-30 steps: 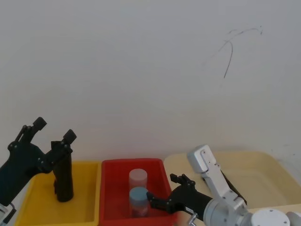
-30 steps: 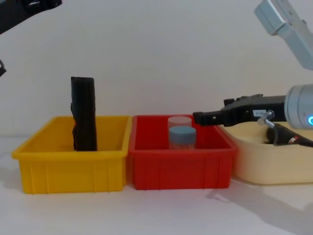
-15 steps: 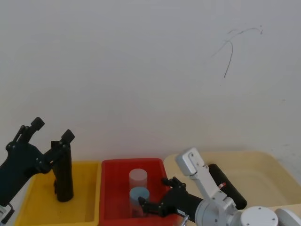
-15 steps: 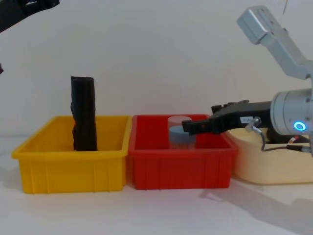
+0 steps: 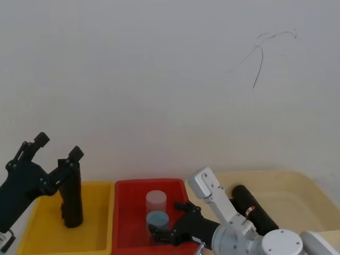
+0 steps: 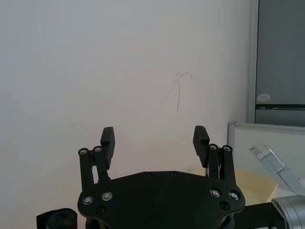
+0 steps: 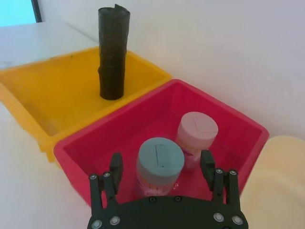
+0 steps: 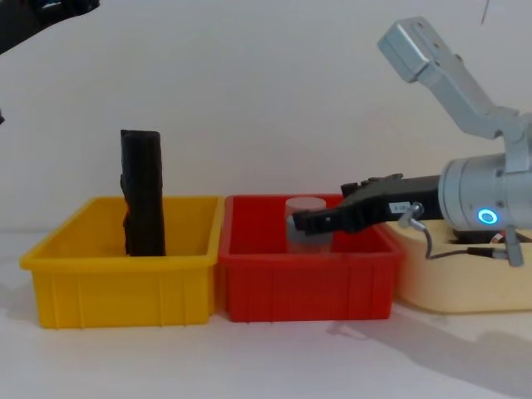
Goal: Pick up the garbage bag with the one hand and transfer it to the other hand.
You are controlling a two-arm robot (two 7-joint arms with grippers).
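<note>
Three bins stand side by side on the table (image 8: 249, 357): yellow bin (image 8: 125, 278) at left, red bin (image 8: 303, 283) at centre, cream bin (image 8: 457, 278) at right, walls touching or nearly so.

A black cylinder with a red-white mark lies in the cream bin at lower right of the head view, its long axis running diagonally up-left to down-right.

The garbage bag, a black roll (image 8: 143, 193), stands upright in the yellow bin.

The right gripper (image 7: 162, 167), fingers spread, hovers over the red bin, straddling the blue-capped jar (image 7: 160, 164); a pink-capped jar (image 7: 197, 136) stands just behind.

The left gripper (image 5: 56, 147), jaws apart, is raised at lower left beside the upright roll's top.
</note>
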